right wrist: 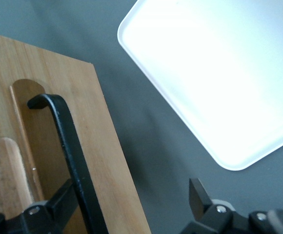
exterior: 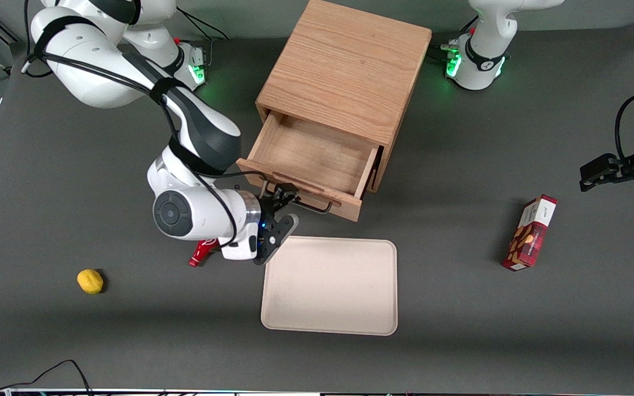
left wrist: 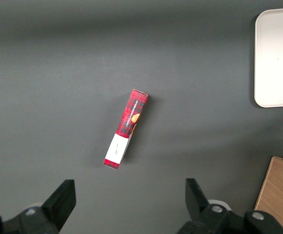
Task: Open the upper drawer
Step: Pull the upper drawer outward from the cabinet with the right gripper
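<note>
- The front view looked steeply down from high up, taking in the whole worktop (exterior: 460,341), the cabinet (exterior: 344,71) and the tray (exterior: 331,286).
- The right wrist view sat close past the claw (right wrist: 131,204), facing the upper drawer (right wrist: 58,122) front, its handle (right wrist: 70,151) and a tray corner, shared with the front view.
- The left wrist view looked straight down at the red box (left wrist: 126,128), sharing it and the tray's edge.

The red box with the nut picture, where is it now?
In the front view the red box lies on the dark table toward the parked arm's end, away from the tray; the hand is at the upper drawer's handle.
</note>
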`<state>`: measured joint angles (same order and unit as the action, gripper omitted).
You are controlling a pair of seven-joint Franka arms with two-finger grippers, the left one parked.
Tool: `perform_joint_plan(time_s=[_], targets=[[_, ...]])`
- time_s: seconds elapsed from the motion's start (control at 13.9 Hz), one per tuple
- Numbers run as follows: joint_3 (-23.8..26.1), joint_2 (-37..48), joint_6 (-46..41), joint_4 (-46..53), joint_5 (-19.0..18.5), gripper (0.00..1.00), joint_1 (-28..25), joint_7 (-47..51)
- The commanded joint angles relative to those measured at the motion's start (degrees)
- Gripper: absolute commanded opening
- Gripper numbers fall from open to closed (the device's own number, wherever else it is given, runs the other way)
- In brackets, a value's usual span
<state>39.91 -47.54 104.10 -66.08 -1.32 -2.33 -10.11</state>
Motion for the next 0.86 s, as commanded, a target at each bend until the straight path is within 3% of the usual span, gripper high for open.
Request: perform_joint_plan(time_s=[0.0,0.79], targets=[[-1.5,-3.2,-1.5,5.9,-1.6,1.00,-1.4,-1.9],[-4.3,-6.2,-1.5,11.8,-1.5,1.00,-0.6,-6.8]])
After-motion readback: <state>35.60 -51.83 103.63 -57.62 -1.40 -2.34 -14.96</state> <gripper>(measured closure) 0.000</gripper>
